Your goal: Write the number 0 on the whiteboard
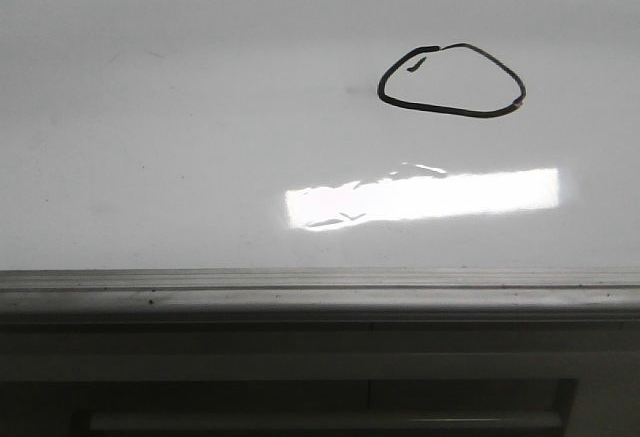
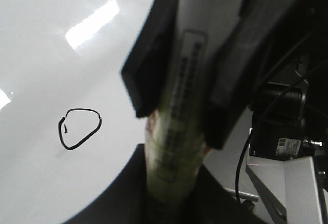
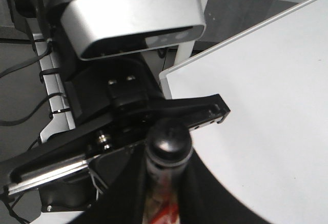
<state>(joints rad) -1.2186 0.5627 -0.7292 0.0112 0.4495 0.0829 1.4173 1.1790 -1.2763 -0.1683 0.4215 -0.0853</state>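
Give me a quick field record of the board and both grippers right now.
whiteboard: glossy white, grey edge rail at the near side
number 0: black loop drawn on the right part of the board, small gap and stray tick at its upper left
left gripper: shut on a marker, off the board
right gripper: holds a black-capped marker, beside the board's corner
arms in front view: none visible

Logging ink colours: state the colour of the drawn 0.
Black. The number 0 shows best in the front view, dark against the white whiteboard.
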